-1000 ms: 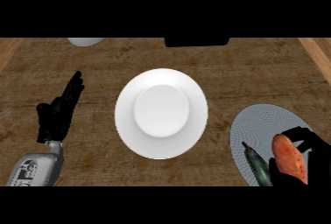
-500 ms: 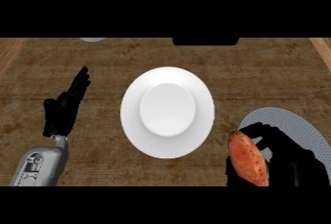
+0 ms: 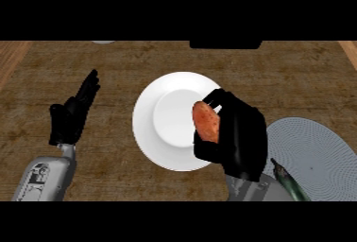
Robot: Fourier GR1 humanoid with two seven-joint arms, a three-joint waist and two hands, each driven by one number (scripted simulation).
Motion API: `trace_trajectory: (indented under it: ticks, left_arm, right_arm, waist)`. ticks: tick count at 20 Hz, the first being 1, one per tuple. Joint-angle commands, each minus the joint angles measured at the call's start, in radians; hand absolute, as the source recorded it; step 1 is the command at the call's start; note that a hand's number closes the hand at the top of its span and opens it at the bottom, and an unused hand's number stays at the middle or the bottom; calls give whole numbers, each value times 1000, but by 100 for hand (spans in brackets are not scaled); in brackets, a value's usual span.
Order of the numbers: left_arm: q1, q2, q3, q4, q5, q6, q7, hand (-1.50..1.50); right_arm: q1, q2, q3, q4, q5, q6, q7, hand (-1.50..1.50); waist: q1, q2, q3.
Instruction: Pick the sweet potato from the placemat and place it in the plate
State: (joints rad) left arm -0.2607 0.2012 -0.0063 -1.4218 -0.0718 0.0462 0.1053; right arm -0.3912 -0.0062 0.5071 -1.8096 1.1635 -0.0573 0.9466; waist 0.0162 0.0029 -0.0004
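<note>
Across the frame the brown table (image 3: 293,75) carries a white plate (image 3: 159,142) at centre and a grey placemat (image 3: 324,151) at lower right. The right hand (image 3: 241,137), fingers curled round the sweet potato (image 3: 205,122), holds it over the plate's right half, clear of the placemat, likely ready to set it down. The left hand (image 3: 68,120) rests open at left, out of the way, and a dark green vegetable (image 3: 291,182) lies at the placemat's lower edge.
</note>
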Motion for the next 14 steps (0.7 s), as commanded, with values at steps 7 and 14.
trace_trajectory:
  ticks: [7,14]
  left_arm:
    - [-63,-15,-3,22,-21,5,21,0]
    - [-43,1,17,42,5,-39,-37,0]
  right_arm:
    - [-272,6,42,581,-113,-139,48,150]
    - [-363,6,75,801,-416,-405,75,-150]
  waist:
    - [10,3,0]
    - [40,11,1]
